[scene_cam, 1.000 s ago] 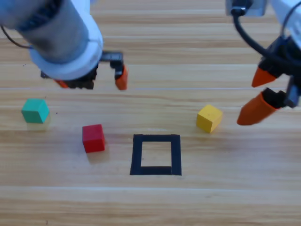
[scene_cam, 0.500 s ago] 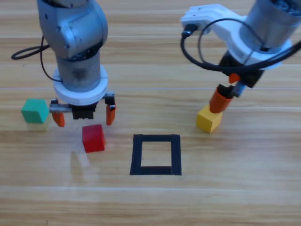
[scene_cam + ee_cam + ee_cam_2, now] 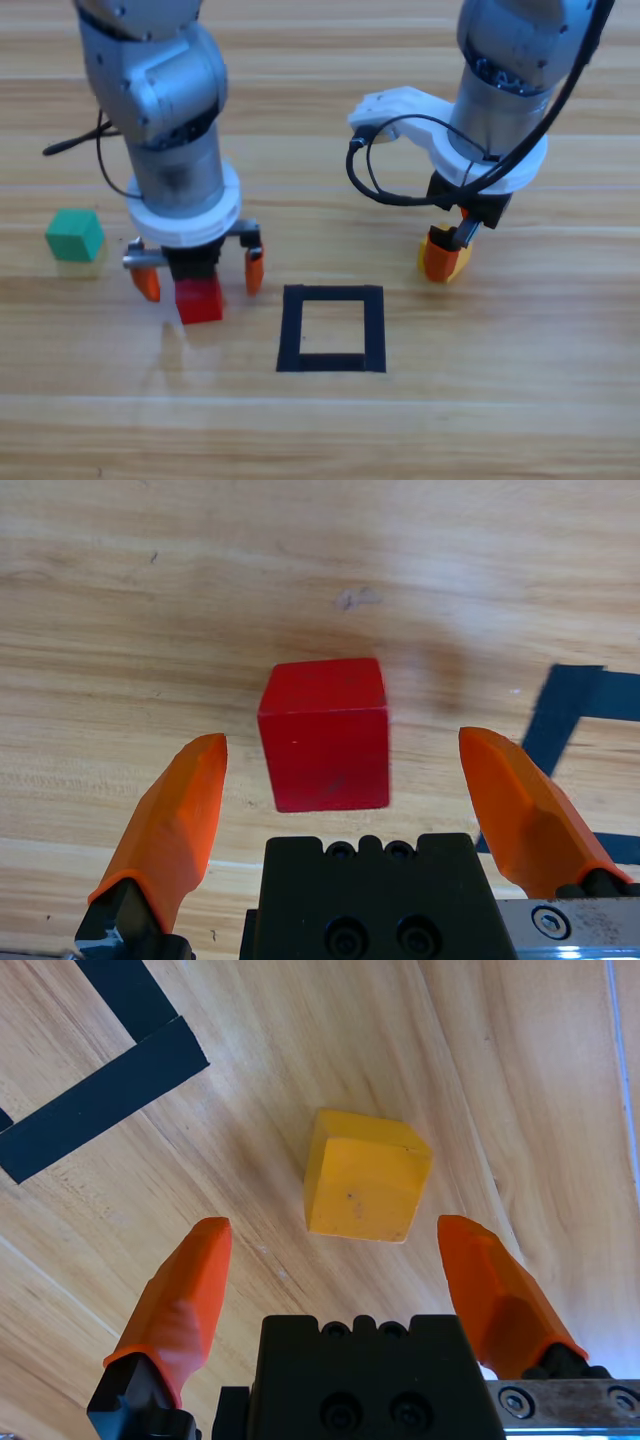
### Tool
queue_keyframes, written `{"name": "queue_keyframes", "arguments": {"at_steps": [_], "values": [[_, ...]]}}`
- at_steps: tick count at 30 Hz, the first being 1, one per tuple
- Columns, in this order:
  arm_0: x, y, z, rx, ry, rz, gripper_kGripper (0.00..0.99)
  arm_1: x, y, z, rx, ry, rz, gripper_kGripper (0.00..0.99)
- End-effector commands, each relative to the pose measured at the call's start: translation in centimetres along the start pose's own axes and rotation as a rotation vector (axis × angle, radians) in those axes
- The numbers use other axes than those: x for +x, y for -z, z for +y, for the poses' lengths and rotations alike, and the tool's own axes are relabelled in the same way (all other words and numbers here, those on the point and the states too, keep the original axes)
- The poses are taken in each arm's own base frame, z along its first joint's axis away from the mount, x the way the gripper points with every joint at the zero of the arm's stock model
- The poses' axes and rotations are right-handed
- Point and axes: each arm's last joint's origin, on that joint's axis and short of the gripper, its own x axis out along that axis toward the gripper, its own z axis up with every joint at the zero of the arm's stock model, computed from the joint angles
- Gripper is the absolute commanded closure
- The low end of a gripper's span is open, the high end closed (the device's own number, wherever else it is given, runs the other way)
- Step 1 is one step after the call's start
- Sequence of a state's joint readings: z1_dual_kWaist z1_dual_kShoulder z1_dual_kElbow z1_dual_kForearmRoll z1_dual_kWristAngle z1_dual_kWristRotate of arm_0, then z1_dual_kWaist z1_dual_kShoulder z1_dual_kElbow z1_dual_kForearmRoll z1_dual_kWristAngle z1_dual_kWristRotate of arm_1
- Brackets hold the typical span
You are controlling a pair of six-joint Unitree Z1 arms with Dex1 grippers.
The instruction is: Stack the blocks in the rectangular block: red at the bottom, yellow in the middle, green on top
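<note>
Left wrist view: unlabelled red cube [image 3: 325, 735] between parted jaws.

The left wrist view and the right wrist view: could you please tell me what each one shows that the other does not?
Only the left wrist view shows the red cube, between the open left gripper's fingers. Only the right wrist view shows the yellow cube, between the open right gripper's fingers. Both show the wooden table and part of the black tape square.
</note>
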State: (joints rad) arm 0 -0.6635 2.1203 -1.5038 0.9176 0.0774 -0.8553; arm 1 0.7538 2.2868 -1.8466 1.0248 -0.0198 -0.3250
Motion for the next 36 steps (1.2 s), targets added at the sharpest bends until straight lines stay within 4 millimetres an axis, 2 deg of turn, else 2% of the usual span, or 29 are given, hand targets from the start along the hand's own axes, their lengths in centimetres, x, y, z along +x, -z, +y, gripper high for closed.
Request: {"name": "queue_keyframes", "arguments": {"at_steps": [1, 7, 10, 15, 16, 17, 19, 22, 23, 25, 28, 33, 36], "values": [[2.0, -0.6, 1.6, -0.035, -0.017, 0.027, 0.0, 4.1, 0.0, -1.2, 0.019, -0.018, 0.095, 0.085], [2.3, -1.0, 2.3, -0.051, -0.02, 0.029, 0.001, 5.6, -0.4, -1.3, 0.017, -0.021, 0.12, 0.156], [2.3, -0.9, 2.5, -0.053, -0.016, 0.025, 0.031, 6.1, -0.6, -1.4, 0.018, -0.019, 0.132, 0.168], [2.3, -0.5, 2.9, -0.05, 0.002, 0.016, 0.211, 7.3, -0.9, -2.1, 0.027, -0.027, 0.159, 0.243], [2.3, -0.4, 2.9, -0.05, 0.002, 0.016, 0.244, 7.5, -1.1, -2.2, 0.03, -0.029, 0.165, 0.304], [2.3, -0.5, 2.9, -0.046, 0.004, 0.015, 0.284, 7.9, -1.1, -2.4, 0.032, -0.032, 0.175, 0.421], [2.3, -0.5, 2.7, -0.035, 0.004, 0.013, 0.421, 8.1, -1.1, -2.6, 0.038, -0.034, 0.181, 0.6], [2.1, -0.4, 2.9, -0.029, -0.001, 0.007, 0.649, 8.2, -0.9, -3.0, 0.054, -0.035, 0.186, 0.946], [2.0, -0.4, 2.8, -0.02, 0.003, 0.003, 0.706, 8.2, -0.8, -3.0, 0.06, -0.036, 0.189, 0.99], [1.8, -0.1, 2.4, 0.001, 0.008, 0.0, 0.806, 8.0, -0.7, -3.1, 0.072, -0.037, 0.195, 0.99], [1.4, 0.4, 1.7, 0.025, 0.016, -0.007, 0.899, 6.9, -0.3, -3.6, 0.114, -0.033, 0.189, 0.99], [-1.0, 1.2, -1.6, 0.122, 0.059, -0.041, 0.901, 3.2, 0.5, -3.8, 0.193, -0.022, 0.139, 0.99], [-2.5, 2.1, -3.5, 0.178, 0.068, -0.045, 0.904, 0.0, 1.5, -3.6, 0.233, -0.012, 0.097, 0.99]]}}
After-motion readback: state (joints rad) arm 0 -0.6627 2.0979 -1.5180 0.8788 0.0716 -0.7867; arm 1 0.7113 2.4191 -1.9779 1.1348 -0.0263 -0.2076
